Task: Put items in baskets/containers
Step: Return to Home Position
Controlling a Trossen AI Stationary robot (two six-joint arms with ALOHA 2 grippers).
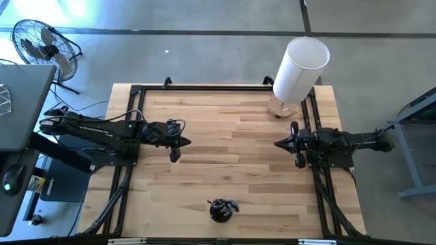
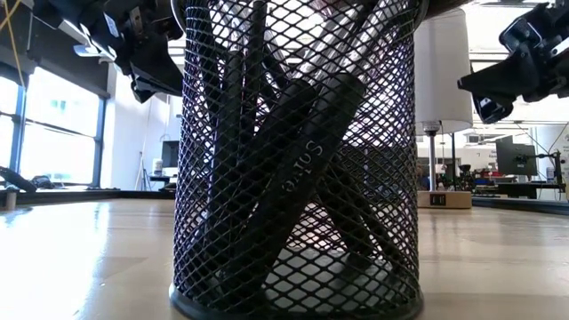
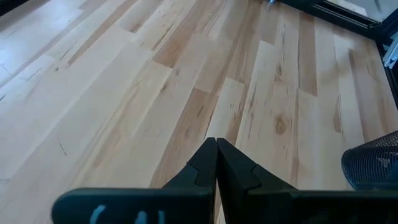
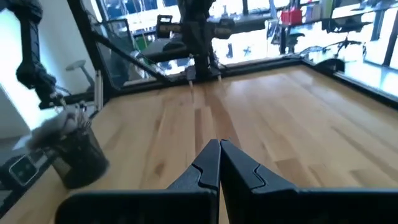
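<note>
The black mesh cup (image 1: 221,210) stands near the table's front edge, about midway along it. It fills the low view (image 2: 298,160) and also shows in the right wrist view (image 4: 78,155). Several brushes (image 2: 307,169) lean inside it on their dark handles, and pale tips (image 4: 59,124) stick out of the top. My left gripper (image 1: 178,144) hovers shut over the left half of the table, far behind the cup, with nothing between its fingers (image 3: 216,152). My right gripper (image 1: 279,144) is shut too, level and drawn back at the right side (image 4: 219,152).
A tall white cylinder (image 1: 298,68) on a round wooden base stands at the far right corner. Black frame rails (image 1: 136,122) run along the table's left and right sides. Bare wood (image 1: 228,136) lies between the two grippers. A fan (image 1: 44,47) stands on the floor beyond the left side.
</note>
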